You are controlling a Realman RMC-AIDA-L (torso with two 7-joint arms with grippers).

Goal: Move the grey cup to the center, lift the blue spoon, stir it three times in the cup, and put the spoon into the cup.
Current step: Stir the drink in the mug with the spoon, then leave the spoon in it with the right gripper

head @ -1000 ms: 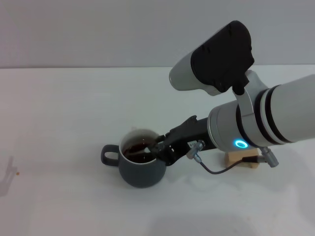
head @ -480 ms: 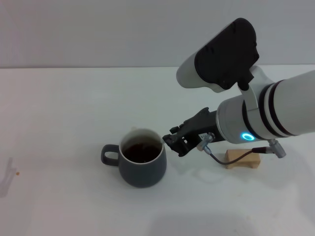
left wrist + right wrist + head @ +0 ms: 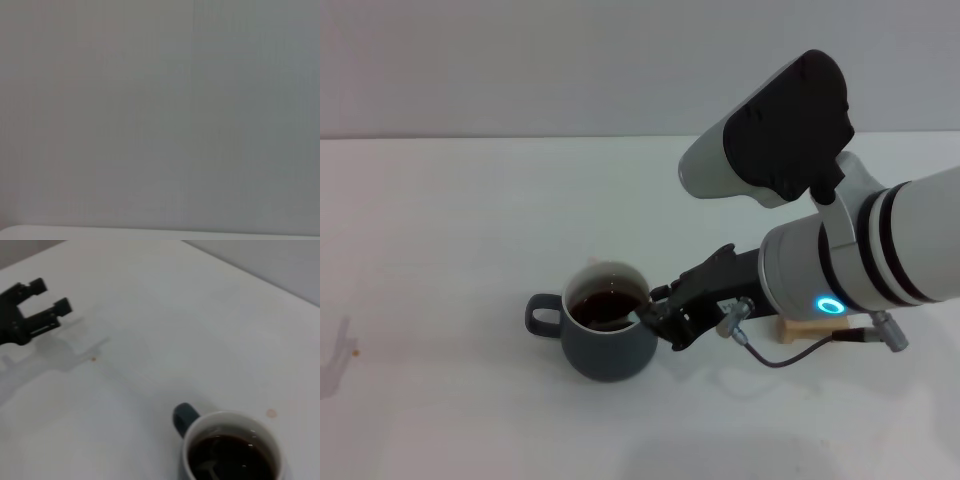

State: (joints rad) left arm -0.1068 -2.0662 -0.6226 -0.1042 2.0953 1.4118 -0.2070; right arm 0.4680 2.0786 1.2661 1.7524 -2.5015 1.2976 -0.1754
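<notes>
Right gripper point(image 3: 655, 318) at the grey cup point(image 3: 608, 335) rim, fingers apparently closed on the blue spoon point(image 3: 214, 470) dipped for stirring; left gripper point(image 3: 31, 310) parked aside, fingers parted

A white table point(image 3: 460, 230) is stretching across the whole scene, meeting a plain grey wall point(image 3: 520, 60) at its far edge. A pale wooden block point(image 3: 807, 330) is lying on the table toward the right, mostly hidden, with only part of it showing. A tiny orange-brown speck point(image 3: 356, 350) is sitting on the table surface far to the left, and a faint brownish spot point(image 3: 271, 413) is showing on the tabletop in the right wrist view.
</notes>
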